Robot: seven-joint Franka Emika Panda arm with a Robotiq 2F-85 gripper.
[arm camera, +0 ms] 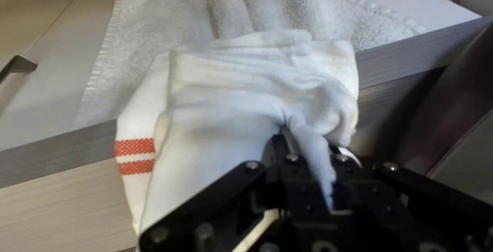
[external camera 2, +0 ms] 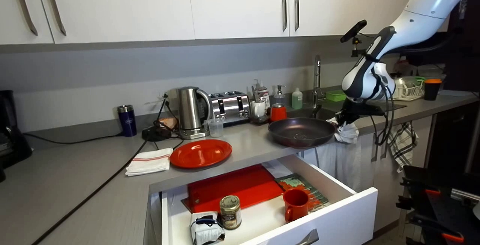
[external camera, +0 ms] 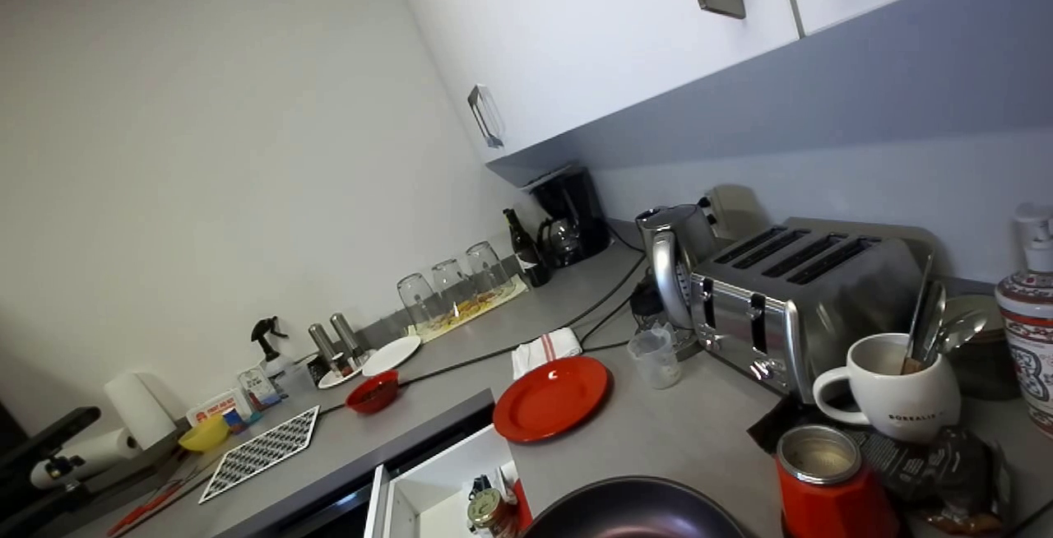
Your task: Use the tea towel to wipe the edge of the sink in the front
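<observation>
My gripper [arm camera: 307, 140] is shut on a bunched fold of the white tea towel [arm camera: 223, 103], with the fold running back between the fingers. Red stripes show on the towel's left side, and the rest drapes ahead over the counter's front edge. In an exterior view the gripper [external camera 2: 342, 118] points down at the counter's front beside the frying pan, the white tea towel [external camera 2: 348, 133] crumpled beneath it. The sink [external camera 2: 327, 114] shows only as a dark strip behind the pan; its front edge is mostly hidden by gripper, towel and pan.
The dark frying pan [external camera 2: 300, 129] stands close beside the gripper. A pale terry cloth [arm camera: 154, 24] hangs down the cabinet front. An open drawer [external camera 2: 333, 215] juts out below the counter. A red plate [external camera 2: 201, 154] and folded striped cloth [external camera 2: 150, 161] lie farther along.
</observation>
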